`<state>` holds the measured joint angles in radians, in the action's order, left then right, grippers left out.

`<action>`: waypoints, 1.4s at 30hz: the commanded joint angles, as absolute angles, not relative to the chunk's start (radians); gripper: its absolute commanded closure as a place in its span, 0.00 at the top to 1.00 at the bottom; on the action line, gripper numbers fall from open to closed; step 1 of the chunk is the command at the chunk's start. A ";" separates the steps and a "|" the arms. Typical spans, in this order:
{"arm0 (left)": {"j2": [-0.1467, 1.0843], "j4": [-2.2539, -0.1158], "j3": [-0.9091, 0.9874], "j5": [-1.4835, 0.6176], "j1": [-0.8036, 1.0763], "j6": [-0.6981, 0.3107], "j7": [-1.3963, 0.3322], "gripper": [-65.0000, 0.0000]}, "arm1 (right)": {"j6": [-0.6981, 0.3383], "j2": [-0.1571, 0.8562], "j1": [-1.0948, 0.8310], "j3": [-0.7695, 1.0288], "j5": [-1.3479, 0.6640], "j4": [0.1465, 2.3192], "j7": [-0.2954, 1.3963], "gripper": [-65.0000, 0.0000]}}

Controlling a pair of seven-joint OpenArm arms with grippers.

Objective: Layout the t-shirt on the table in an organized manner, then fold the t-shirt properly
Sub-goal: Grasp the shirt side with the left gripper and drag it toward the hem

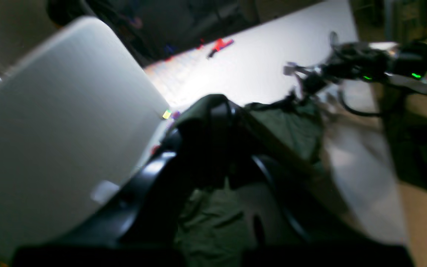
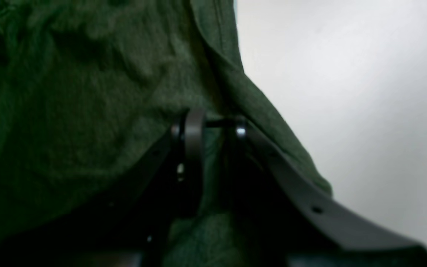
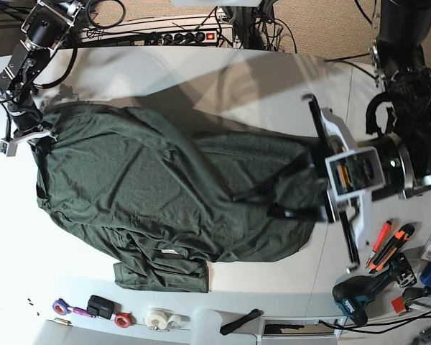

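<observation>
The dark green t-shirt (image 3: pixel 136 187) lies spread and wrinkled across the white table (image 3: pixel 237 93), with its pale neck label (image 3: pixel 171 251) near the front edge. My left gripper (image 3: pixel 284 198) is shut on part of the shirt and holds it high above the table. In the blurred left wrist view its dark fingers (image 1: pixel 213 111) close over green cloth (image 1: pixel 291 126). My right gripper (image 3: pixel 37 136) is shut on the shirt's far left edge. In the right wrist view fabric (image 2: pixel 87 92) is pinched between its fingertips (image 2: pixel 195 126), beside bare table (image 2: pixel 347 92).
Orange cutters (image 3: pixel 386 244), a drill (image 3: pixel 359 296) and other tools lie at the table's right front. Tape rolls (image 3: pixel 158 317), a black marker (image 3: pixel 241 322) and small items line the front edge. A power strip and cables (image 3: pixel 172 34) run along the back.
</observation>
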<state>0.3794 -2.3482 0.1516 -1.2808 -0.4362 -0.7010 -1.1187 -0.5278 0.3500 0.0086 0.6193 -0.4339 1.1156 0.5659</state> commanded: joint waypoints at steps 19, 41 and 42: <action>0.365 -2.275 0.156 -1.040 -0.552 -0.603 -0.892 0.00 | -0.481 0.308 0.019 0.614 -0.268 1.111 0.622 0.17; 0.363 -1.848 -0.122 -0.859 -0.668 -0.597 -0.854 0.00 | -0.490 0.344 0.019 0.616 -0.397 1.113 0.651 0.17; 0.363 -1.848 -0.121 -0.859 -0.668 -0.594 -0.863 0.00 | -0.504 0.354 0.020 0.617 -0.417 1.114 0.653 0.17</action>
<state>0.3580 -1.8370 -0.1287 -0.8463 -0.6350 -0.5999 -0.8860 -0.5018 0.3466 0.0273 0.6197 -0.4511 1.1175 0.5781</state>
